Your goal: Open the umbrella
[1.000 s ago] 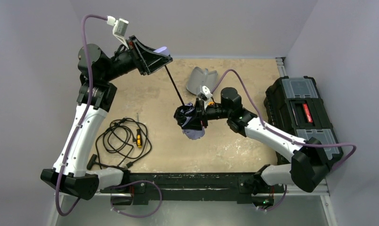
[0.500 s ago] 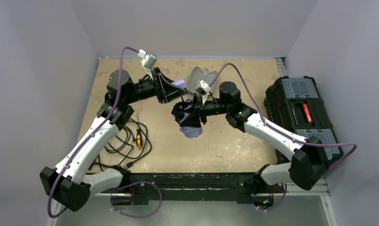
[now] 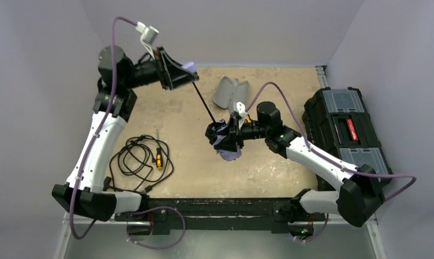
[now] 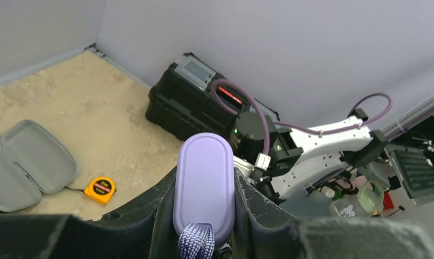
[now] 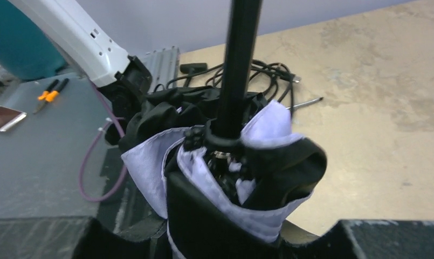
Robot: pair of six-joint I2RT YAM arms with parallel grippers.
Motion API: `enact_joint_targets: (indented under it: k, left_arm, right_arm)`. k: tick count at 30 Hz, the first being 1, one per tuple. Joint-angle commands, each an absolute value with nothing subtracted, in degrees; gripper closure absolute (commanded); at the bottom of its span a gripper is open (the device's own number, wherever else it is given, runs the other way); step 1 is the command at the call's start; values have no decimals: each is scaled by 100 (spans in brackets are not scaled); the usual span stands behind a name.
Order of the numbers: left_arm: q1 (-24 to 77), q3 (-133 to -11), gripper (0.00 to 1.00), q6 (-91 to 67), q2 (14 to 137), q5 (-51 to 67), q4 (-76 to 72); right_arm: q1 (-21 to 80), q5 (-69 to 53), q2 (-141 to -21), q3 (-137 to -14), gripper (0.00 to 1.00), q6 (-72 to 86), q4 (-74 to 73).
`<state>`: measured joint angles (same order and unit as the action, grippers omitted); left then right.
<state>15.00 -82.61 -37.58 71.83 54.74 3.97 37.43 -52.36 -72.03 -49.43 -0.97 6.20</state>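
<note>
**Umbrella Held Between Both Grippers**

The umbrella hangs above the table centre. The left gripper clamps the handle; the right gripper is closed on the folded canopy. The left wrist view shows a tape measure. Fabric hides the right jaw tips.

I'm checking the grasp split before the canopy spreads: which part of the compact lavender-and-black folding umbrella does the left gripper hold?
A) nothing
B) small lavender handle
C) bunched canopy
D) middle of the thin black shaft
B: the left wrist view shows the small lavender handle clamped in the left gripper, while the right gripper holds the bunched canopy.
</note>
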Motion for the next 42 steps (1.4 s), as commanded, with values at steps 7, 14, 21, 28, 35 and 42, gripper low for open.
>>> enact_joint_targets:
  k: [7,14,21,28,35,42]
  left_arm:
    - [90,-9951,100,-4997,7551,4484,-1809]
    - [-617,-10675,100,-5140,7744,4190,-2159]
    - [-188,-10075,100,-5202,7631,4721,-2161]
    - [1447,-7169,100,-4596,6545,4703,-1737]
    - [1933,-6231,100,-4253,6269,4648,-1222]
    - [1925,-6219,100,-4119,6330,4664,-1368]
  right_arm:
    - [3775,-5752,-7031,-4455,100,-1272,-673]
    - [3611,-5826,-7137,-4168,100,-2210,-1766]
    - [3563,-5927,-7390,-4796,100,-1815,-1482]
    - [3588,-5935,-7455,-5795,100,280,551]
    - [3610,-5830,-7361,-6120,100,846,1087]
    - [3608,-5766,-7257,-5846,100,589,919]
